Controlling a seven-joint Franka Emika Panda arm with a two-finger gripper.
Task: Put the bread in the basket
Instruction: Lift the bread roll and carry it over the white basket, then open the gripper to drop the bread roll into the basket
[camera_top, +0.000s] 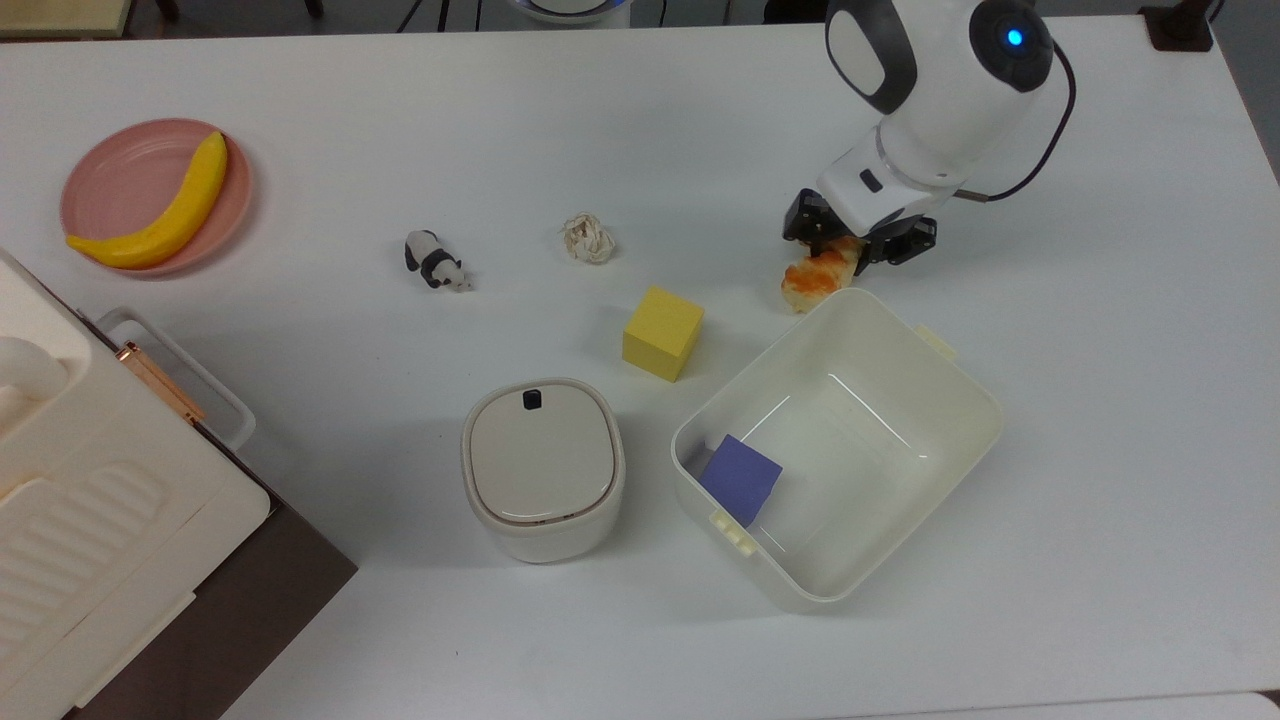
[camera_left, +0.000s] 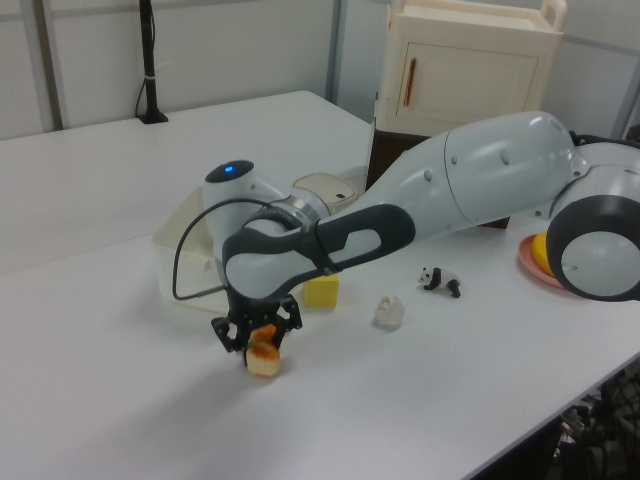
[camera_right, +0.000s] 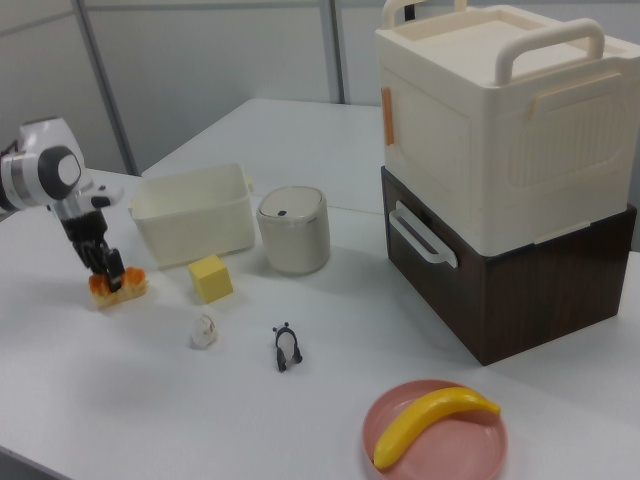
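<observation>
Hand (camera_top: 858, 240) gripping bread (camera_top: 812, 277) (tabletop contact clearer in left view), beside basket (camera_top: 960, 385)

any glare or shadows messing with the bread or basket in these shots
Top view: soft highlights streak the floor of the cream-white plastic basket, faint shadow beside it. Left view: the gripper darkens the top of the orange-brown toy bread. Right view: even light, no glare.

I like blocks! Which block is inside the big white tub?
The purple block, lying in a corner of the tub. The yellow block sits outside on the table.
</observation>
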